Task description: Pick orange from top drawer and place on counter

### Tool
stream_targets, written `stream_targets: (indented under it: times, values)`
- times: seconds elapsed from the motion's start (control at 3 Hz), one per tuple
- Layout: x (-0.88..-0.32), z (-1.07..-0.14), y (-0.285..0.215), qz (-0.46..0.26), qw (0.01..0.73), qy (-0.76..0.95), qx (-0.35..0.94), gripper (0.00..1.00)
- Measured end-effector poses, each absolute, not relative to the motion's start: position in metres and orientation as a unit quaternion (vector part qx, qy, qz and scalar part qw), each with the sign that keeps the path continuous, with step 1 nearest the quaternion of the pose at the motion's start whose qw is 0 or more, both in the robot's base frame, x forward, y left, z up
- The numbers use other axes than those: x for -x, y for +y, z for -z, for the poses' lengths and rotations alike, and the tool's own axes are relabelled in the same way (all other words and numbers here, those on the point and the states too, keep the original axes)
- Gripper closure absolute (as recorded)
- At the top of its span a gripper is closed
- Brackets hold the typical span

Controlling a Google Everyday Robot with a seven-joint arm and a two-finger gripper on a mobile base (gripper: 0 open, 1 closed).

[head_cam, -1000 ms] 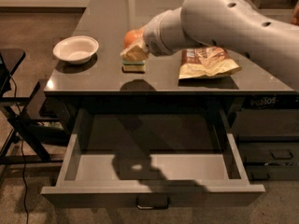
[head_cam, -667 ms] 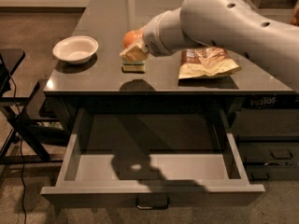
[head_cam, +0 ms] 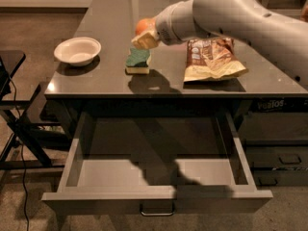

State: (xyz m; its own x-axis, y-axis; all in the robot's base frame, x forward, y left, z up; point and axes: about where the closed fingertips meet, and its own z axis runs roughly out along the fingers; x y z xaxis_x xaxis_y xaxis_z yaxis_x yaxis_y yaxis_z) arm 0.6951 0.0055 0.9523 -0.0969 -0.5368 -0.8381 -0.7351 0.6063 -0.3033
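Observation:
The orange [head_cam: 142,25] is held in my gripper [head_cam: 144,34], above the counter [head_cam: 110,28] near its middle. The gripper is shut on the orange, which shows only partly behind the cream fingertips [head_cam: 145,41]. It hangs just above a green and yellow sponge [head_cam: 138,60] lying on the counter. The top drawer [head_cam: 159,196] is pulled wide open below the counter's front edge. Nothing shows inside it, and my arm's shadow falls across its floor. Its small bar handle [head_cam: 157,211] is at the centre of the front panel.
A white bowl [head_cam: 77,50] stands on the counter's left part. A snack bag [head_cam: 211,59] lies right of the sponge, under my arm. Darker drawers with black handles [head_cam: 279,160] are at the right. A black stand with a cable [head_cam: 19,129] is at the left.
My gripper with the orange has risen slightly and shifted a little right, so more of the sponge shows beneath it. The drawer, bowl and bag have not moved.

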Motion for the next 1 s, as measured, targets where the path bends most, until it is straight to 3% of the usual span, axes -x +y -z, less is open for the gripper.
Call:
stream_targets:
  times: [0.67, 1.0]
  values:
    - [-0.773, -0.936, -0.019, -0.101, 0.503, 0.752, 0.415, 1.0]
    - [-0.773, -0.934, -0.019, -0.102, 0.502, 0.752, 0.414, 1.0]
